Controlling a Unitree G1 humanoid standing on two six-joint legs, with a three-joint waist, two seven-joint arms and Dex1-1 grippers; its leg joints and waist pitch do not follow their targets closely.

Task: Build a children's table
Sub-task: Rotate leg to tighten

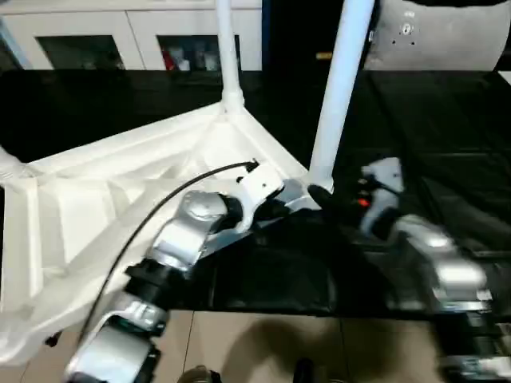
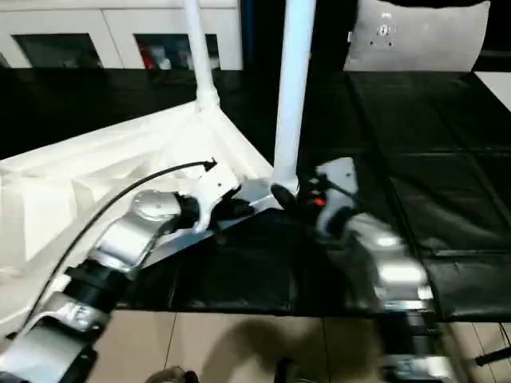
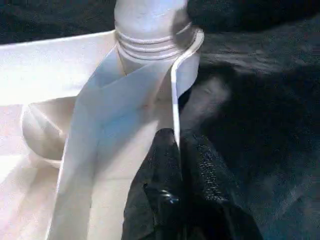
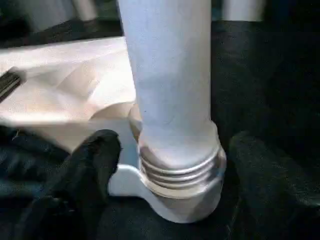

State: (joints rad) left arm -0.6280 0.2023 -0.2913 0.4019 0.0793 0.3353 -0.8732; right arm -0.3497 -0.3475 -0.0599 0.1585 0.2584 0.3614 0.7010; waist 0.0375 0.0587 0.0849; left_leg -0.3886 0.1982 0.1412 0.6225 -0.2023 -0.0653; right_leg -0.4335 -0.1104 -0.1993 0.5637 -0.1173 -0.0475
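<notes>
I see the children's table (image 1: 120,191) lying upside down on the black-covered table (image 1: 447,136), ribbed underside up, spreading from the near left toward the middle. Three legs stand in it: a far leg (image 1: 226,56) at the far corner and a near leg (image 1: 339,88) at the near right corner, both cut off by the top edge, and a third at the far left corner, its foot just showing at the left edge. My left tool (image 1: 275,209) sits at that near right corner, just left of the near leg's base; in the left wrist view its fingers (image 3: 165,175) are pressed together, closed narrow, tips pinching the corner's thin rim between them. My right tool (image 4: 175,165) is at the near leg's foot from the right side; in the right wrist view its two fingers (image 4: 92,165) stand wide apart on either side of the leg, threads of the leg end (image 4: 177,167) showing above the corner socket (image 4: 165,200), and both fingers appear apart from the leg, not gripping it. Whether the leg is fully seated I can't tell; a few thread rings still show. The near left of the tabletop runs out of frame, and my left forearm (image 1: 176,239) and its cable cover part of the ribbing. A white cabinet (image 1: 120,36) with glass doors stands beyond the far edge; its contents are too blurred to read.
</notes>
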